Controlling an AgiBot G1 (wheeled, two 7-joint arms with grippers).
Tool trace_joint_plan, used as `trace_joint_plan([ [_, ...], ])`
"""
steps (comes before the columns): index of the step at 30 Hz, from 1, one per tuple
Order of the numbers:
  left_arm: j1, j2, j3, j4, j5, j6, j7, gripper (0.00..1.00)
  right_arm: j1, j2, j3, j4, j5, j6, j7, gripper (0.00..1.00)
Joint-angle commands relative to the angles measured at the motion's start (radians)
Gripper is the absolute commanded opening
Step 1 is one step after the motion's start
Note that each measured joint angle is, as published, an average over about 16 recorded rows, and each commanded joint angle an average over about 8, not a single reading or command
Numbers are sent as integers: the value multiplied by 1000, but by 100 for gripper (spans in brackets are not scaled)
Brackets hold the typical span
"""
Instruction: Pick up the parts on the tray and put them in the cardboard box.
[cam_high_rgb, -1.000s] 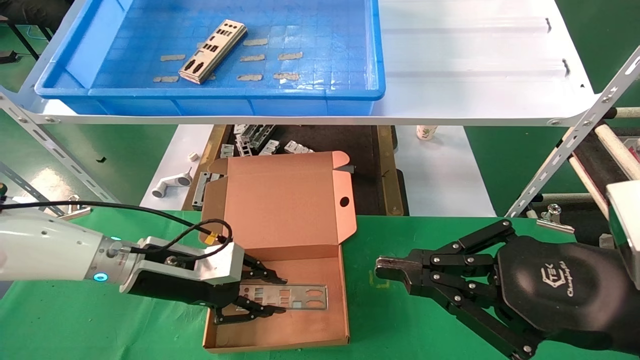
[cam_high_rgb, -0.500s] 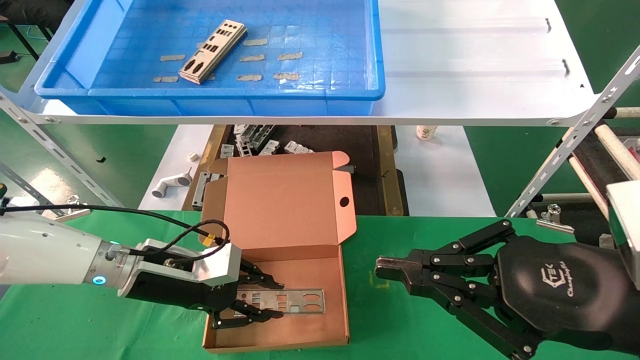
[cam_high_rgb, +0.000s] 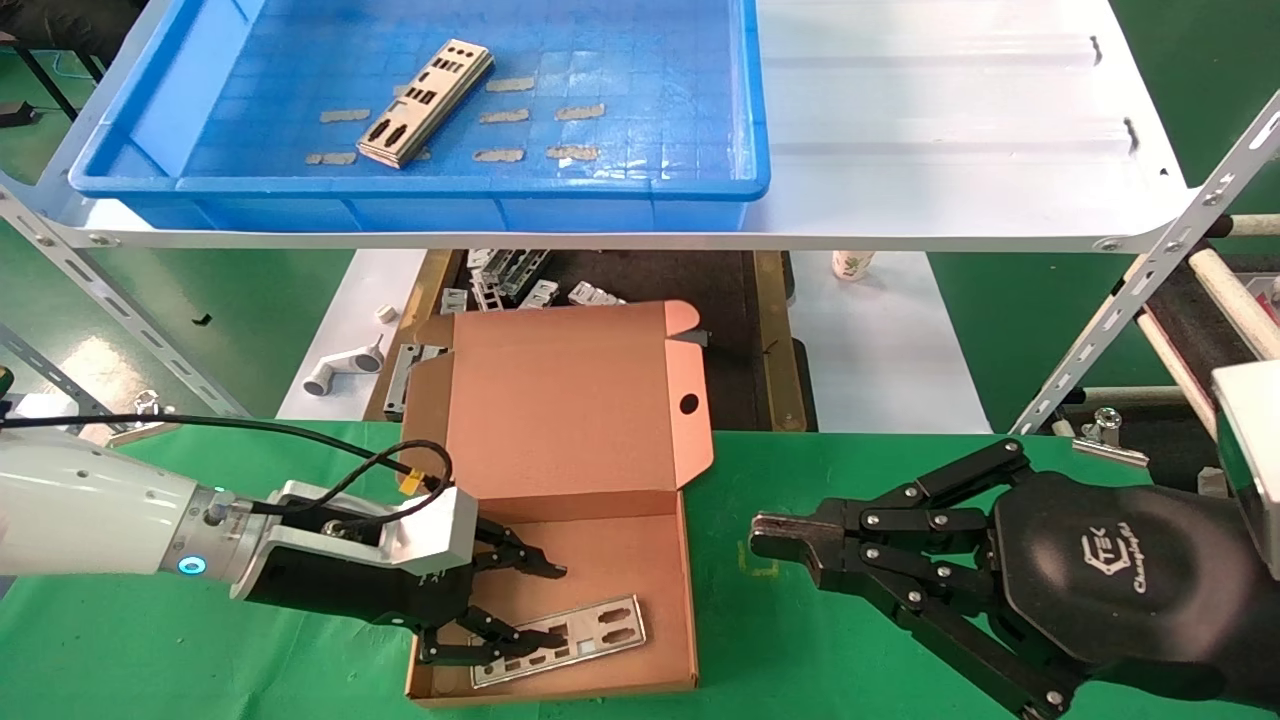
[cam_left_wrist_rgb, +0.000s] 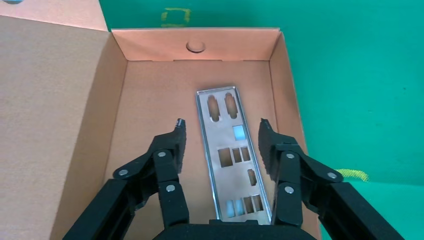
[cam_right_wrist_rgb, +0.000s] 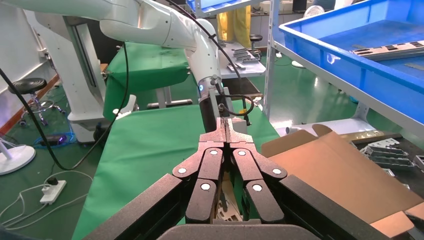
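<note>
A silver-grey plate (cam_high_rgb: 572, 640) lies flat on the floor of the open cardboard box (cam_high_rgb: 590, 470); it also shows in the left wrist view (cam_left_wrist_rgb: 233, 155). My left gripper (cam_high_rgb: 545, 603) is open just above the plate's left end, jaws apart on either side and not touching it (cam_left_wrist_rgb: 222, 131). A second plate (cam_high_rgb: 427, 102) lies in the blue tray (cam_high_rgb: 600, 190) on the white shelf. My right gripper (cam_high_rgb: 772, 538) is shut and empty, over the green table right of the box.
Tan tape strips (cam_high_rgb: 580, 111) lie on the tray floor. Grey ribbed brackets (cam_high_rgb: 540, 292) and a white fitting (cam_high_rgb: 345, 366) sit on the lower surface behind the box. Angled metal shelf struts (cam_high_rgb: 1140, 290) flank the workspace. The box lid stands open toward the shelf.
My left gripper has opened and let go of the plate. The plate has dropped to the box floor and lies slightly skewed. The arm has drawn back a little to the left.
</note>
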Motion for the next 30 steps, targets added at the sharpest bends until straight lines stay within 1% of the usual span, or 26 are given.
trace_joint_plan([
  [1,-2,1,0,5,0,1,3,100,0,0,0,0,0,0,0,0],
  [10,-20,-24,-24,-1,-52,65,-12,100,0,0,0,0,0,0,0,0],
  [11,-22,-29,-26,-6,-58,70,-17,100,0,0,0,0,0,0,0,2],
  [12,-23,-32,-28,-9,-65,74,-23,100,0,0,0,0,0,0,0,7],
  [18,1,-56,-70,-58,-95,81,-70,100,0,0,0,0,0,0,0,82],
  [19,9,-61,-82,-69,-99,80,-80,100,0,0,0,0,0,0,0,93],
  [20,18,-67,-95,-86,-103,78,-90,100,0,0,0,0,0,0,0,100],
  [30,105,-130,-223,-249,-138,63,-186,100,0,0,-1,0,0,0,0,100],
])
